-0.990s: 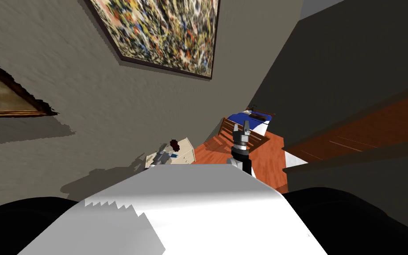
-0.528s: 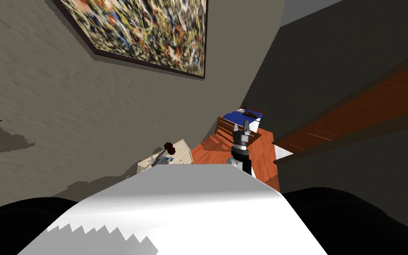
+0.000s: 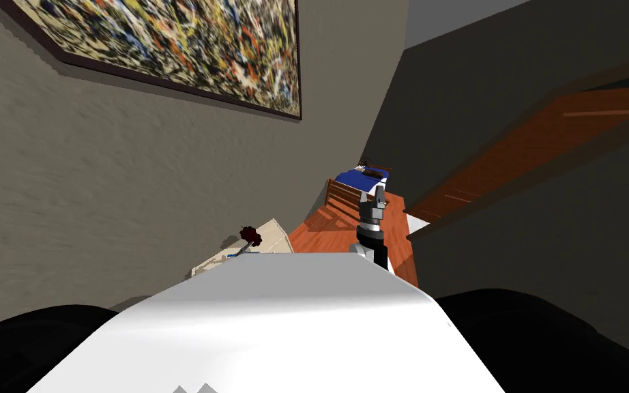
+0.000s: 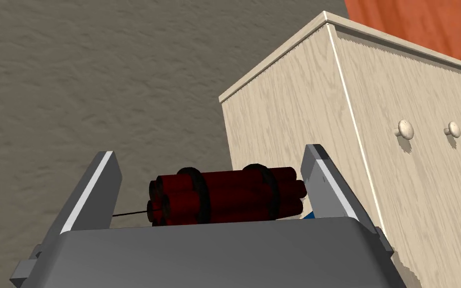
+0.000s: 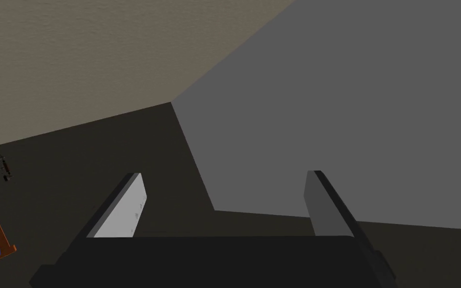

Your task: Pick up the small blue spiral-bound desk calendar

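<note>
Left gripper (image 4: 208,150) is open. Its two grey fingers (image 4: 93,191) stand wide apart and hold nothing. It is close to a pale wood cabinet (image 4: 294,130) with round knobs (image 4: 404,129) on its front. Seen between the fingers is a bundle of dark red sticks (image 4: 224,195) tied with black bands. A thin black string (image 4: 129,214) pokes out of one end. I cannot tell how near the fingers are to the bundle.

The blue calendar (image 4: 308,216) shows as just a tiny blue bit right beside the bundle, next to one finger. The dark body of the gripper hides the rest of it.

From the head, the red bundle sits on top of the cabinet. The cabinet stands against a grey-brown wall (image 3: 136,170). A big painting (image 3: 170,48) full of colours hangs higher up on that wall.

The right gripper (image 3: 376,198) is held up in front, over a red-brown wood floor (image 3: 320,235). Its fingers are apart too, with nothing in them. A bed (image 3: 361,179) with a blue cover is past it.
</note>
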{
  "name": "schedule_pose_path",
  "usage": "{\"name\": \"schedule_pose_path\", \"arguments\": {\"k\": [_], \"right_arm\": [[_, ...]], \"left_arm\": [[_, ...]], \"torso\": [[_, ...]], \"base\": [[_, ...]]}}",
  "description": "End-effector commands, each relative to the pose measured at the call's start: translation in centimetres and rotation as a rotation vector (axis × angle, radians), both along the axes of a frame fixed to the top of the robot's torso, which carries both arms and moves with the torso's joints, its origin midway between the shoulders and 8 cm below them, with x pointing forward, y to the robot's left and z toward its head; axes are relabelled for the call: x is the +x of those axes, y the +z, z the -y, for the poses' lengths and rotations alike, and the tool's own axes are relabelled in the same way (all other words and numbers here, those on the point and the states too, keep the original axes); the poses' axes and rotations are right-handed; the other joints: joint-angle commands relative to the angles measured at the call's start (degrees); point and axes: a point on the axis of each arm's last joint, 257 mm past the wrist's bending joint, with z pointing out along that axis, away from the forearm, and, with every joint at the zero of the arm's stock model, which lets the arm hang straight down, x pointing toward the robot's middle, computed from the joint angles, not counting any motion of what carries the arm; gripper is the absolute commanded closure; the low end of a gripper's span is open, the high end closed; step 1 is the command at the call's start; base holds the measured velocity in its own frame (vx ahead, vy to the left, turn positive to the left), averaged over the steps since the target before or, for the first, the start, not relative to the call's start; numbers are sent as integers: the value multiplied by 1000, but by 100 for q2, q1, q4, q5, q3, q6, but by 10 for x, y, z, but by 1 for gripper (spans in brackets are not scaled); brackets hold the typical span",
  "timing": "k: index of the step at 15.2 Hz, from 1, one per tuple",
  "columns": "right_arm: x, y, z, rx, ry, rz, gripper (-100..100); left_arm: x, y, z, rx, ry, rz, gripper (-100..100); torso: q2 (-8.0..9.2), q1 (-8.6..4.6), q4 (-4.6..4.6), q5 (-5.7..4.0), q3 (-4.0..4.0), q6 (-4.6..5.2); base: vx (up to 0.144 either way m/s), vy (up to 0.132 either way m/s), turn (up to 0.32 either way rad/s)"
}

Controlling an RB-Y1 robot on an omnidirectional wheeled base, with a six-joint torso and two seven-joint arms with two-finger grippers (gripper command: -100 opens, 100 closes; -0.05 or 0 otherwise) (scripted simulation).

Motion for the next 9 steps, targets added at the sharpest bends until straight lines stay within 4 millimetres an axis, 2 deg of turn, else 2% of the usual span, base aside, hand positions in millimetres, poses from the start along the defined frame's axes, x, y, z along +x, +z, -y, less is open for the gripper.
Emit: {"name": "schedule_pose_path", "arguments": {"k": [1, 2, 3, 4, 5, 6, 7, 8, 9], "right_arm": [[0, 0, 0, 0, 0, 0, 0], [0, 0, 0, 0, 0, 0, 0], [0, 0, 0, 0, 0, 0, 0], [0, 0, 0, 0, 0, 0, 0], [0, 0, 0, 0, 0, 0, 0], [0, 0, 0, 0, 0, 0, 0], [0, 0, 0, 0, 0, 0, 0], [0, 0, 0, 0, 0, 0, 0], [0, 0, 0, 0, 0, 0, 0]], "left_arm": [[-15, -12, -7, -20, 17, -53, -100], [-15, -12, -7, -24, 19, -53, -100], [-35, -29, -18, -22, 32, -121, -100], [-35, -29, -18, -36, 39, -123, -100], [-56, -45, -30, -22, 49, -189, -100], [-56, -45, -30, -38, 57, -191, -100], [-56, -45, -30, -45, 61, -192, -100], [-77, -59, -43, -33, 75, -256, -100], [-77, -59, -43, -50, 84, -258, -100]], "torso": [[0, 0, 0, 0, 0, 0], [-2, 0, 0, 0, -1, -1], [-1, 2, 0, 0, 0, -4], [0, 1, 0, 0, 0, -1], [0, -1, 0, 0, 0, -1], [-3, -1, 0, 0, -1, 2], [-4, 0, -1, 0, -2, -2], [-1, 2, 0, 0, -1, -6], [-1, 1, 0, 0, -1, -2]], "base": [[38, -21, -248], [29, -9, -80], [32, -20, -208], [33, -20, -259], [44, -26, -384], [45, -17, -261], [28, -4, -27], [36, -14, -166], [38, -15, -210]]}}
